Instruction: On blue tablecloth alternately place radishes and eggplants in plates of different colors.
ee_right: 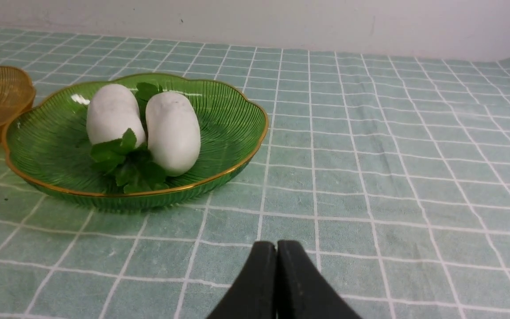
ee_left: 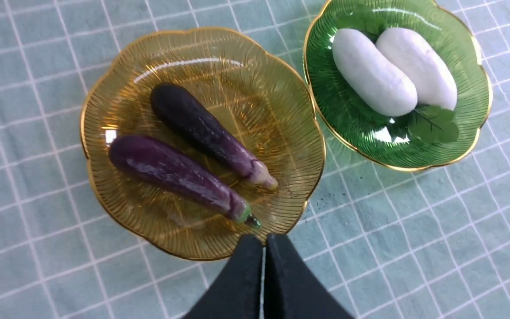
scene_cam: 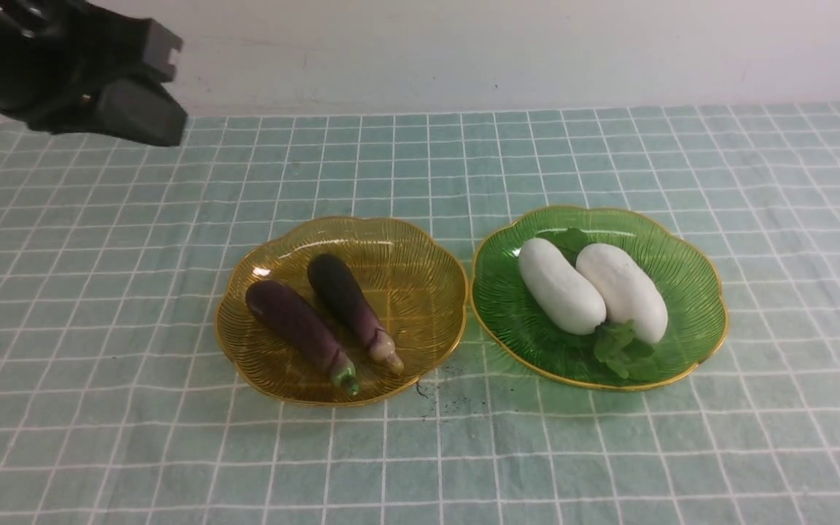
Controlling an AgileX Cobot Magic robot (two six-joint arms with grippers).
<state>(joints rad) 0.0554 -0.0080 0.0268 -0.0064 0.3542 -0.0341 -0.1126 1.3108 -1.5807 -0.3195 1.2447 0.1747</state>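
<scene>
Eggplants [ee_left: 193, 177] sorted on amber plate [ee_left: 104, 88] just ahead of pinched-together, empty left claw [ee_left: 264, 241], radishes [ee_right: 144, 124] on green plate [ee_right: 237, 115] beyond closed, empty right claw [ee_right: 276, 248].

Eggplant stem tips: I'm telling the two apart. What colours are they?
One tip is green, the other pale yellowish; clearest in the left wrist view.

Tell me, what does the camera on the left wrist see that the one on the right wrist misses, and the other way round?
Only the left wrist view shows the two eggplants and the whole amber plate, with the shut left gripper at its rim. Only the right wrist view shows the white wall, the bare cloth beyond the plates, and the shut right gripper. Both show the green plate, its two radishes and the blue tablecloth.
</scene>
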